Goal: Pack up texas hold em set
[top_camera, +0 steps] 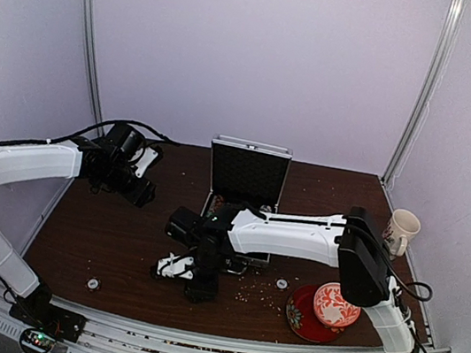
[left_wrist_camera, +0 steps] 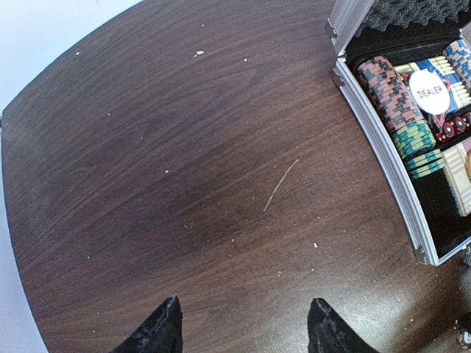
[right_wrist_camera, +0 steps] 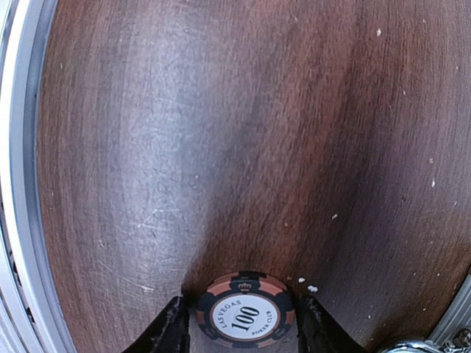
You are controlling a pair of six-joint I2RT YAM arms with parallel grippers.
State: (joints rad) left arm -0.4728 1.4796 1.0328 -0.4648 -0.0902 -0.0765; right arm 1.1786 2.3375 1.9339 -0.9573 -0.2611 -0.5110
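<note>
One poker chip [right_wrist_camera: 245,318] sits pinched in the downturned right tool [right_wrist_camera: 241,307].

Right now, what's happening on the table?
The right hand has its fingers closed on the edges of a 100 chip, low over the table beside the open case. The left hand is open and holds nothing, over the table left of the case. Stacked chips, a dealer button and dice sit inside. Two small round pieces, likely chips, lie loose near the front edge.
</note>
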